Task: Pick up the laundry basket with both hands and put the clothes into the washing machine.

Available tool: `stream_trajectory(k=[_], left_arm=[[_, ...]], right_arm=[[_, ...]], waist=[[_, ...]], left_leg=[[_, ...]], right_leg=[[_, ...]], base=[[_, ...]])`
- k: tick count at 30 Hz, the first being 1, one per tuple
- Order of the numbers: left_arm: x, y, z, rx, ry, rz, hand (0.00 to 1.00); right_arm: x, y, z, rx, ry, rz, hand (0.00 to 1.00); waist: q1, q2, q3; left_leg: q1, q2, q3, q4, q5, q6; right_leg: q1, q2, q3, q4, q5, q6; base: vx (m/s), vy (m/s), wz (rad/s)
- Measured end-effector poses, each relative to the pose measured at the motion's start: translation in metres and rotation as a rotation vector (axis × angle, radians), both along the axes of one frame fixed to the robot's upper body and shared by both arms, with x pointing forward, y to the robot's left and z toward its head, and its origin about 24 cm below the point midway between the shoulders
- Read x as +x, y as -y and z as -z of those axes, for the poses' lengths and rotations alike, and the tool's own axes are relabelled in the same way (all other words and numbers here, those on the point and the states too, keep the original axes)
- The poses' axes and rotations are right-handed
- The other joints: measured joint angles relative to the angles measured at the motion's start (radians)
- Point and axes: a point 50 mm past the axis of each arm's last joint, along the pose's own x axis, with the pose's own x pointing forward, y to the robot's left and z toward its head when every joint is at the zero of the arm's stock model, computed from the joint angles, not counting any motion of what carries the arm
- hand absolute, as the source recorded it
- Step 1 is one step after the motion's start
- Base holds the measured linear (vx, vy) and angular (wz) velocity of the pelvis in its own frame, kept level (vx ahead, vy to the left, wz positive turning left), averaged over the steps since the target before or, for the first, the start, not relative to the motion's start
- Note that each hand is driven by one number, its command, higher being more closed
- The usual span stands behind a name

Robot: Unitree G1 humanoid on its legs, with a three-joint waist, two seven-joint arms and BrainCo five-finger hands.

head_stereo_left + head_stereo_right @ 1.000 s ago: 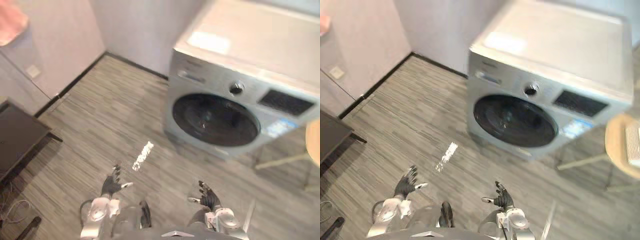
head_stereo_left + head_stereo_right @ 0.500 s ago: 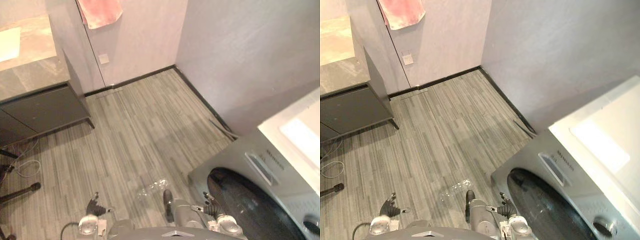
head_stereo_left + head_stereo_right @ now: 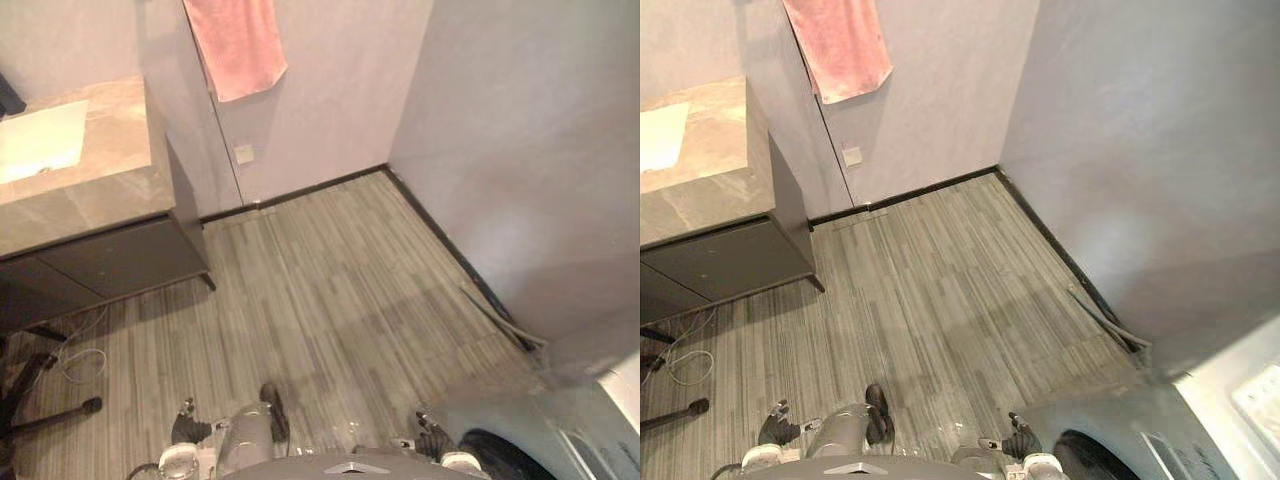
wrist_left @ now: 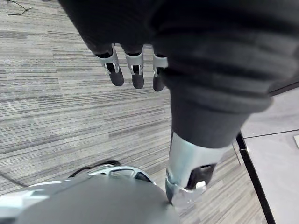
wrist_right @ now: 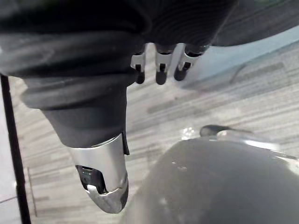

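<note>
The silver washing machine (image 3: 560, 420) shows at the lower right corner, with a slice of its dark round door (image 3: 1080, 452) at the bottom edge. My left hand (image 3: 187, 428) hangs low over the grey plank floor at the bottom left. My right hand (image 3: 432, 445) hangs low at the bottom right, just beside the machine's front. In the left wrist view the fingers (image 4: 135, 70) are straight over bare floor. The right wrist view shows its fingers (image 5: 161, 65) straight too. Both hands are open and hold nothing.
A stone counter with a white sink (image 3: 80, 190) on a dark cabinet (image 3: 110, 265) stands at the left. A pink towel (image 3: 235, 45) hangs on the wall above it. A grey hose (image 3: 500, 315) lies along the right wall. A white cable (image 3: 80, 360) loops on the floor.
The camera has swung to the left: the washing machine has slid to the lower right corner and the counter and towel have come further in. Both hands stay low and open.
</note>
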Motion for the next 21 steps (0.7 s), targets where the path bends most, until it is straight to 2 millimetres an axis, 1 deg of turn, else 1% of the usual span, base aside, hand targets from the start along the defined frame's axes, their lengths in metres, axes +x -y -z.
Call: stream_trajectory(k=[1,2,3,4,5,6,7,8,9,10,11,13,14,15,16,17,18,19,20,21], left_arm=[[0.000,-0.006,-0.001,0.012,0.000,0.006,0.00],[0.000,-0.007,-0.001,0.012,0.000,0.007,0.00],[0.000,-0.007,-0.001,0.008,-0.001,0.006,0.00],[-0.003,-0.008,0.000,-0.002,-0.010,0.004,0.00],[-0.007,-0.010,0.001,-0.005,-0.033,0.007,0.00],[-0.007,-0.010,0.002,-0.003,-0.040,0.014,0.00],[-0.006,-0.011,0.001,0.006,-0.042,0.037,0.00],[-0.001,-0.013,0.000,0.013,-0.033,0.053,0.00],[0.005,-0.012,-0.002,0.017,-0.021,0.073,0.00],[0.008,-0.011,-0.002,0.019,-0.015,0.083,0.00],[0.021,-0.008,-0.005,0.018,0.016,0.102,0.00],[0.034,-0.003,-0.008,0.018,0.044,0.137,0.00],[0.038,-0.002,-0.009,0.018,0.052,0.149,0.00],[0.045,0.002,-0.011,0.016,0.070,0.170,0.00],[0.049,0.004,-0.013,0.017,0.080,0.189,0.00],[0.049,0.006,-0.012,0.013,0.080,0.188,0.00],[0.048,0.015,-0.011,-0.011,0.084,0.187,0.00],[0.044,0.020,-0.010,-0.026,0.080,0.183,0.00],[0.040,0.020,-0.009,-0.027,0.072,0.180,0.00],[0.038,0.017,-0.008,-0.026,0.066,0.169,0.00]], right_arm=[[0.002,-0.007,0.001,0.018,0.002,-0.007,0.00],[0.004,-0.008,0.001,0.014,0.003,-0.031,0.00],[0.005,-0.008,0.001,0.008,0.002,-0.046,0.00],[0.007,-0.009,0.001,0.005,0.004,-0.055,0.00],[0.011,-0.011,0.000,0.008,0.012,-0.065,0.00],[0.011,-0.012,0.000,0.009,0.012,-0.072,0.00],[0.014,-0.015,-0.001,0.011,0.022,-0.086,0.00],[0.017,-0.017,-0.002,0.013,0.034,-0.096,0.00],[0.019,-0.017,-0.003,0.010,0.041,-0.105,0.00],[0.019,-0.017,-0.004,0.009,0.043,-0.110,0.00],[0.020,-0.016,-0.004,0.009,0.046,-0.108,0.00],[0.020,-0.017,-0.004,0.011,0.046,-0.106,0.00],[0.020,-0.018,-0.003,0.013,0.044,-0.105,0.00],[0.019,-0.019,-0.003,0.019,0.041,-0.096,0.00],[0.016,-0.021,-0.001,0.028,0.031,-0.079,0.00],[0.014,-0.020,0.000,0.028,0.022,-0.075,0.00],[0.011,-0.015,0.001,0.016,0.006,-0.076,0.00],[0.010,-0.012,0.001,0.005,0.001,-0.082,0.00],[0.011,-0.012,0.000,0.002,0.003,-0.083,0.00],[0.016,-0.014,0.000,0.004,0.012,-0.095,0.00]], waist=[[-0.002,-0.036,-0.010],[-0.005,-0.046,-0.013],[-0.007,-0.045,-0.012],[-0.014,-0.048,-0.006],[-0.026,-0.043,-0.001],[-0.032,-0.046,-0.003],[-0.032,-0.056,-0.004],[-0.035,-0.062,-0.005],[-0.038,-0.062,-0.005],[-0.040,-0.062,-0.005],[-0.051,-0.062,-0.005],[-0.060,-0.062,-0.006],[-0.063,-0.065,-0.007],[-0.068,-0.072,-0.011],[-0.067,-0.095,-0.022],[-0.066,-0.089,-0.024],[-0.059,-0.061,-0.041],[-0.044,-0.044,-0.053],[-0.037,-0.038,-0.058],[-0.025,-0.046,-0.056]], left_leg=[[0.004,-0.041,0.009,0.000,-0.021,0.031],[0.012,-0.061,0.016,0.000,-0.039,0.057],[0.023,-0.064,0.021,-0.001,-0.049,0.062],[0.061,-0.074,0.023,-0.007,-0.070,0.067],[0.105,-0.081,0.025,-0.017,-0.082,0.062],[0.126,-0.082,0.028,-0.017,-0.087,0.065],[0.169,-0.093,0.030,-0.029,-0.083,0.076],[0.204,-0.109,0.026,-0.055,-0.081,0.078],[0.217,-0.117,0.019,-0.070,-0.076,0.080],[0.218,-0.120,0.016,-0.073,-0.076,0.080],[0.215,-0.127,-0.022,-0.065,-0.076,0.080],[0.209,-0.126,-0.073,-0.055,-0.076,0.079],[0.200,-0.126,-0.092,-0.045,-0.076,0.079],[0.181,-0.129,-0.130,-0.018,-0.081,0.071],[0.163,-0.135,-0.167,0.015,-0.089,0.058],[0.151,-0.130,-0.188,0.030,-0.092,0.053],[0.125,-0.102,-0.213,0.047,-0.093,0.038],[0.098,-0.077,-0.226,0.055,-0.085,0.025],[0.080,-0.063,-0.230,0.058,-0.078,0.015],[0.054,-0.049,-0.230,0.064,-0.070,0.002]], right_leg=[[-0.004,-0.034,0.012,0.027,-0.014,0.000],[-0.049,-0.053,0.029,0.139,-0.018,0.009],[-0.088,-0.058,0.040,0.232,-0.014,0.020],[-0.165,-0.064,0.061,0.445,0.004,0.150],[-0.222,-0.057,0.079,0.623,0.038,0.243],[-0.237,-0.051,0.078,0.689,0.040,0.242],[-0.270,-0.053,0.060,0.774,0.031,0.238],[-0.287,-0.075,0.017,0.782,0.000,0.195],[-0.296,-0.096,-0.020,0.747,-0.025,0.158],[-0.298,-0.104,-0.032,0.727,-0.034,0.145],[-0.298,-0.123,-0.051,0.628,-0.057,0.087],[-0.293,-0.128,-0.039,0.545,-0.046,0.055],[-0.288,-0.129,-0.027,0.521,-0.033,0.047],[-0.275,-0.130,0.008,0.482,0.033,0.044],[-0.261,-0.133,0.039,0.448,0.110,0.070],[-0.246,-0.120,0.046,0.435,0.098,0.081],[-0.225,-0.087,0.046,0.379,0.095,0.080],[-0.202,-0.060,0.044,0.307,0.093,0.083],[-0.185,-0.047,0.039,0.256,0.083,0.090],[-0.173,-0.035,0.024,0.198,0.061,0.082]], base=[[0.35,0.276,-0.05],[0.33,0.268,-0.01],[0.33,0.265,-0.03],[0.37,0.273,0.04],[0.31,0.195,0.06],[0.36,0.185,0.08],[0.28,0.101,0.11],[0.30,0.083,0.17],[0.22,0.041,0.20],[0.17,-0.009,0.47],[0.12,-0.038,0.53],[0.11,-0.093,0.71],[0.10,-0.221,0.89],[0.06,-0.289,0.97],[0.04,-0.321,0.98],[-0.01,-0.287,0.71],[-0.06,-0.254,0.35],[-0.08,-0.229,0.17],[-0.11,-0.217,-0.04],[-0.15,-0.242,-0.08]])
